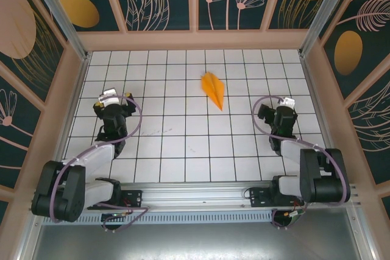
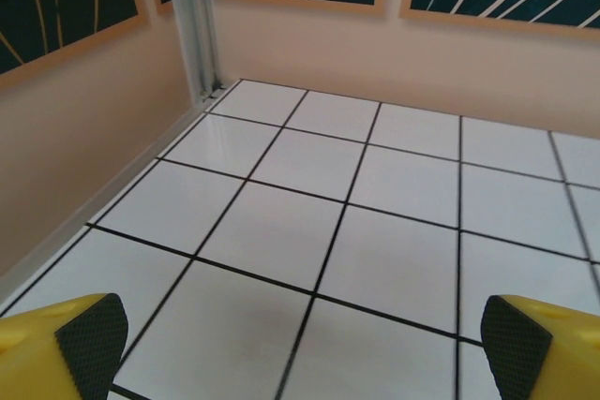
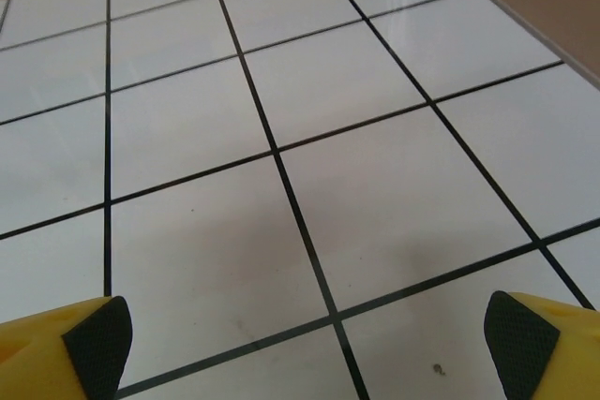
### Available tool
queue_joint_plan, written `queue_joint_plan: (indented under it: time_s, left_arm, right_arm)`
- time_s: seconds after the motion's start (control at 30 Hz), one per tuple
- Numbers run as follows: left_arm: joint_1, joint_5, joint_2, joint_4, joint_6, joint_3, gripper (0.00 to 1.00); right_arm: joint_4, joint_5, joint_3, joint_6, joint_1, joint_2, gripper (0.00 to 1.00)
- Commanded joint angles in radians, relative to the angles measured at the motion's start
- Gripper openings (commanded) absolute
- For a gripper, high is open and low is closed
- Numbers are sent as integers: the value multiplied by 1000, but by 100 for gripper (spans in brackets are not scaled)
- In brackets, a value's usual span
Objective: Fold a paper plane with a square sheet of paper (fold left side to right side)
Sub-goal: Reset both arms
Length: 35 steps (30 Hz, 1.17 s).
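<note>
Left fingers (image 2: 89, 339), right fingers (image 3: 94, 336) wide, low over table (image 1: 183, 150)

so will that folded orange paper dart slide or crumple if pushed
The folded orange-yellow paper dart looks thin and light, so a push would probably skid it across the glossy white gridded tabletop. Its creases likely stiffen it lengthwise, though the point may buckle easily.

top: overhead, facing down | wrists: low, close | shared: gridded table (image 1: 183, 150)
</note>
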Motion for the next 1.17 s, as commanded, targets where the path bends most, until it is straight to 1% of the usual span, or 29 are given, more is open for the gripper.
queue_joint_plan:
  time_s: [0.0, 0.07, 0.1, 0.2, 0.23, 0.27, 0.33, 0.37, 0.4, 0.43, 0.57, 0.63, 1.13]
  left_arm:
    - [37, 53, 51, 235, 87, -49, 99]
    - [47, 105, 82, 327, 126, -73, 99]
    - [53, 132, 100, 365, 144, -82, 99]
    - [91, 225, 167, 448, 135, -104, 99]
    - [104, 251, 197, 497, 131, -121, 99]
    - [115, 271, 238, 579, 127, -145, 99]
    - [137, 310, 309, 710, 114, -178, 99]
    - [140, 320, 312, 706, 112, -174, 99]
    - [143, 340, 291, 638, 118, -158, 99]
    - [143, 353, 298, 637, 123, -150, 99]
    - [166, 328, 299, 577, 81, -120, 99]
    - [166, 313, 302, 584, 76, -123, 99]
    - [166, 312, 301, 589, 78, -125, 99]
  right_arm:
    - [372, -78, -31, -59, -16, 56, 99]
    - [462, -106, -38, -96, -18, 99, 99]
    - [472, -124, -33, -90, -28, 129, 99]
    - [627, -179, -63, -107, -35, 239, 99]
    - [610, -179, -65, -106, -38, 231, 99]
    - [612, -218, -68, -105, -45, 226, 99]
    - [587, -245, -56, -98, -59, 227, 99]
    - [569, -261, -46, -88, -71, 229, 99]
    - [574, -269, -47, -86, -75, 228, 99]
    - [571, -268, -47, -85, -74, 227, 99]
    - [568, -250, -45, -93, -66, 227, 99]
    - [566, -228, -43, -101, -51, 229, 99]
    - [565, -230, -44, -101, -51, 229, 99]
